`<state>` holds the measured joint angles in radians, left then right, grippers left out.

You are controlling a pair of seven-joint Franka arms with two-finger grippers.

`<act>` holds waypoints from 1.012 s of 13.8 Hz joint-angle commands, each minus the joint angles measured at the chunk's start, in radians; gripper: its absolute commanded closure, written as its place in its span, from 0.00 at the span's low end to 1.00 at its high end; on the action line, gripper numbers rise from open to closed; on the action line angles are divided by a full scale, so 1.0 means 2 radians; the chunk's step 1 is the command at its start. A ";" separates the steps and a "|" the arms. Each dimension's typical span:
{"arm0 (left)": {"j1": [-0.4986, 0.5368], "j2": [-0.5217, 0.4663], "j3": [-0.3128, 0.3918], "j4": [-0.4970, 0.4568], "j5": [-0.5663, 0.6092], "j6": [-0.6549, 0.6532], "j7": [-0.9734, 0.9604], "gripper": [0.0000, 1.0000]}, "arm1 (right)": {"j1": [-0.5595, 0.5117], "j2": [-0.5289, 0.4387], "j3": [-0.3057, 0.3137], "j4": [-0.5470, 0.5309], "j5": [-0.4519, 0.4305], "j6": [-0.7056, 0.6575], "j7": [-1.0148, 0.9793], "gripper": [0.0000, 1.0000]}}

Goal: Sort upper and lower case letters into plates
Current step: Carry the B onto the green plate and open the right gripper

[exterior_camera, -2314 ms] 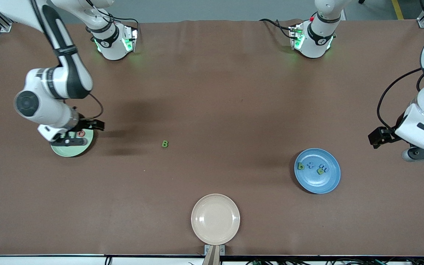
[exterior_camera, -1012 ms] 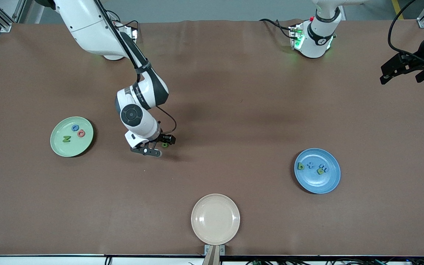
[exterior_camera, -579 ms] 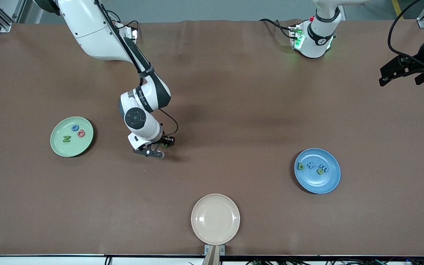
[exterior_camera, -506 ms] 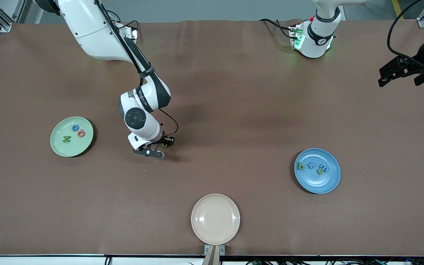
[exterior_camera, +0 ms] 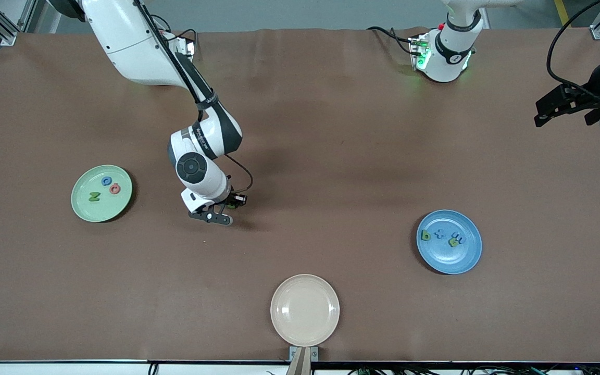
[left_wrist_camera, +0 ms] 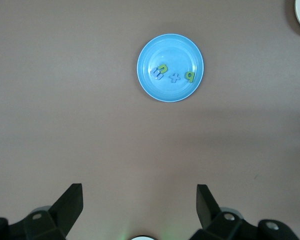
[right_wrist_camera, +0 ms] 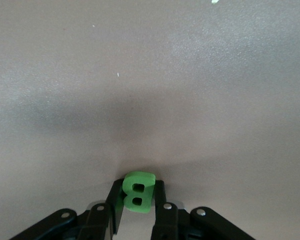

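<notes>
Two black fingers of the right gripper (right_wrist_camera: 136, 200) pinched the green B (right_wrist_camera: 136, 191) at the brown table (exterior_camera: 331, 156), while the waiting left gripper (left_wrist_camera: 139, 210), high up and short of the blue plate (left_wrist_camera: 146, 80), stood wide.

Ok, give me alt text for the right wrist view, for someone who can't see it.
The right hand is shut on a small green capital B, pinched between its two black fingers down at the brown table. Nothing else shows but bare tabletop.

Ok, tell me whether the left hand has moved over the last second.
Yes, slightly. In the front view the left hand has edged nearer the blue plate than a second ago, still open and well short of it.
</notes>
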<state>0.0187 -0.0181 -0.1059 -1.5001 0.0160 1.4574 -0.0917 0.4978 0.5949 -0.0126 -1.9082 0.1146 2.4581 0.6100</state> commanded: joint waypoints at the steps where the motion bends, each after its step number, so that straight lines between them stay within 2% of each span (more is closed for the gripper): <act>1: -0.002 -0.009 0.002 -0.018 -0.003 0.005 -0.001 0.00 | 0.006 0.010 -0.002 0.008 0.006 0.004 0.007 0.86; 4: 0.002 -0.015 0.003 -0.025 -0.003 0.005 0.000 0.00 | 0.003 0.000 -0.004 0.005 0.004 -0.006 0.005 0.88; 7: 0.002 -0.022 0.001 -0.028 -0.003 0.005 -0.001 0.00 | -0.020 -0.071 -0.008 -0.014 -0.003 -0.082 -0.004 0.89; 9: 0.003 -0.024 0.003 -0.028 -0.003 0.005 0.001 0.00 | -0.058 -0.133 -0.008 -0.043 -0.007 -0.133 -0.064 0.89; 11: 0.002 -0.020 0.003 -0.029 -0.003 0.011 0.000 0.00 | -0.110 -0.187 -0.008 -0.086 -0.016 -0.144 -0.150 0.89; 14: 0.002 -0.017 0.002 -0.028 0.003 0.013 0.000 0.00 | -0.206 -0.216 -0.008 -0.119 -0.031 -0.142 -0.291 0.89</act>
<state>0.0227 -0.0393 -0.1022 -1.5395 0.0160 1.4662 -0.0919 0.1905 0.2155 -0.0505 -2.0627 0.0705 2.1499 0.1670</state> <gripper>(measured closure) 0.000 0.722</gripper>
